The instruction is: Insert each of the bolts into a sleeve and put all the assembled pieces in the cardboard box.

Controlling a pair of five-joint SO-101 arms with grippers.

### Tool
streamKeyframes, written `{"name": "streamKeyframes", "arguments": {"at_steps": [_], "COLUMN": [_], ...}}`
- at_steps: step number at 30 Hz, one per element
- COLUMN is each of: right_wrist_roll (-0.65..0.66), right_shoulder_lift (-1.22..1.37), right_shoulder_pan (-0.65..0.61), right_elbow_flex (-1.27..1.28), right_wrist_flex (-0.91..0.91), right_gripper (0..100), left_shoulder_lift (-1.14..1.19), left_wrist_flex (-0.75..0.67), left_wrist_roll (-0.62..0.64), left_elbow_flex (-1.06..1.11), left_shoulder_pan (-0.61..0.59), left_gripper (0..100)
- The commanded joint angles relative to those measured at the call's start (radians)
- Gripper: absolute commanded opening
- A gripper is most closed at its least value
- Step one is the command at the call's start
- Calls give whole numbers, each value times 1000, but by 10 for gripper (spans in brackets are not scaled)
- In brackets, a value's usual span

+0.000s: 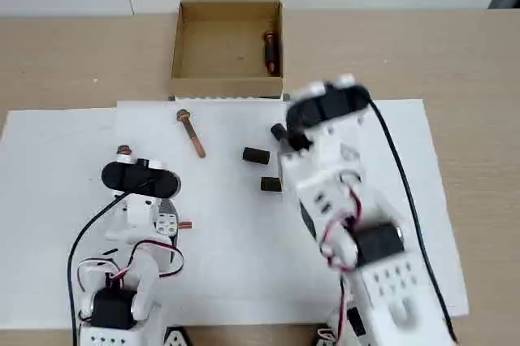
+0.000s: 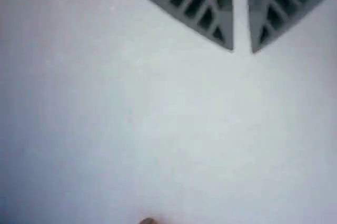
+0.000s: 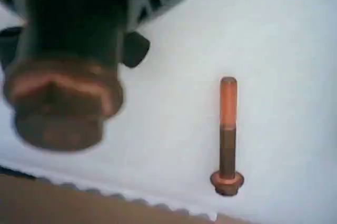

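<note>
Overhead, a wooden table (image 1: 65,54) with a white sheet (image 1: 57,175) spread across it and two robot arms at the near edge. At far centre, an open cardboard box (image 1: 188,45), one finished piece (image 1: 270,52) lying inside against the right wall. Suggests one assembly delivered. Just near of the box's right corner, the right claw (image 1: 284,129), closed tight on an assembled piece (image 3: 62,103): dark sleeve pinched between the jaws, copper bolt head jutting past the tips. Probably gripped by the sleeve to keep the bolt seated during the carry, and poised close to the box for an easy drop. To the left on the sheet, a loose bolt (image 1: 191,133), head toward the box, no sleeve on it. Between that bolt and the right arm, a spare sleeve (image 1: 256,155) and, slightly nearer, a second sleeve (image 1: 270,184), both lying central, likely for either arm to reach. At near left, the left claw (image 2: 242,48), low over bare sheet, fingers (image 2: 210,8) drawn almost together with only a thin slit between, holding nothing. Looks parked aside to give the right arm room. Just far of it, another bolt (image 1: 123,150), mostly hidden.
</note>
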Motion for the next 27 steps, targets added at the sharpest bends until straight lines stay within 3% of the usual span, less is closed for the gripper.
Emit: {"name": "streamKeyframes", "arguments": {"at_steps": [1, 18, 27], "right_wrist_roll": [17, 210, 336], "right_shoulder_lift": [216, 1147, 1512], "right_shoulder_pan": [10, 21, 30], "right_elbow_flex": [-235, -1129, -1370], "right_wrist_flex": [-67, -165, -323], "right_gripper": [2, 2, 3], "left_shoulder_lift": [-9, -9, -9], "left_wrist_flex": [-21, -23, -25], "left_wrist_roll": [-2, 0, 2], "left_elbow_flex": [18, 21, 21], "left_shoulder_pan": [-9, -9, -9], "left_gripper": [6, 6, 6]}}
